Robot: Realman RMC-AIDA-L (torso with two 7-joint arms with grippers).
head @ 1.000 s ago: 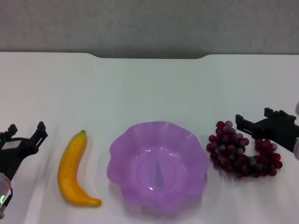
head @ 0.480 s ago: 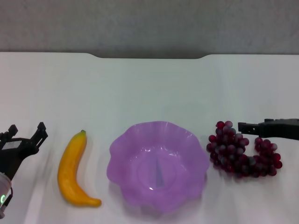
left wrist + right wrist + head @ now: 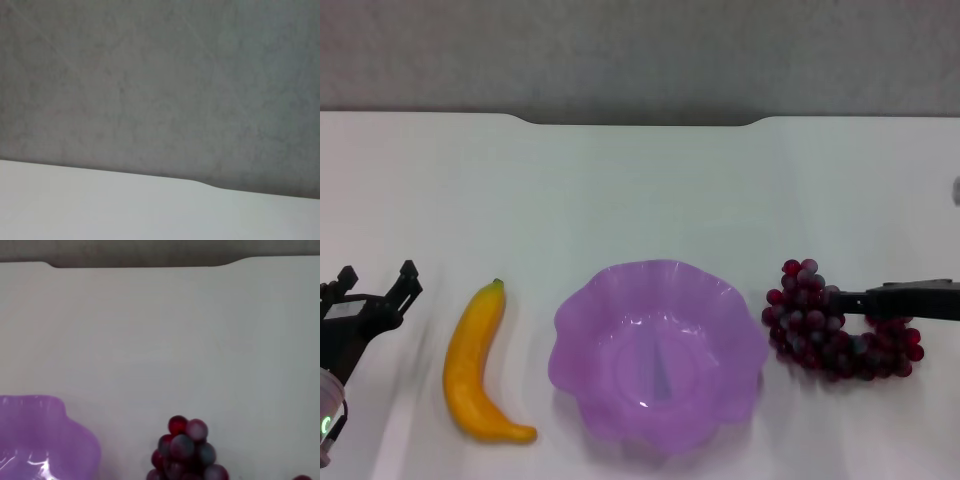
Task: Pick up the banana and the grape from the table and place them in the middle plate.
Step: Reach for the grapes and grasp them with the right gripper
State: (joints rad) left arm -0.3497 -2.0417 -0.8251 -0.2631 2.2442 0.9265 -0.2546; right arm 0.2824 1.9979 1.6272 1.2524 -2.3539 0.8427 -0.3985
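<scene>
- the table [image 3: 640,190] bears all three things in a row along its near side.
- the plate [image 3: 582,345] sits in the middle and holds nothing.
- the banana [image 3: 475,365] lies just left of the plate, long axis running near to far, stem at the far end.
- the grapes [image 3: 810,325] lie just right of the plate, stretched left to right.
- the right gripper [image 3: 900,300] lies low across the bunch's right part, seemingly touching it; this arm is nearest the grapes, and i cannot tell its finger gap.
- the left gripper [image 3: 375,290] hovers left of the banana, fingers spread apart, holding nothing.
</scene>
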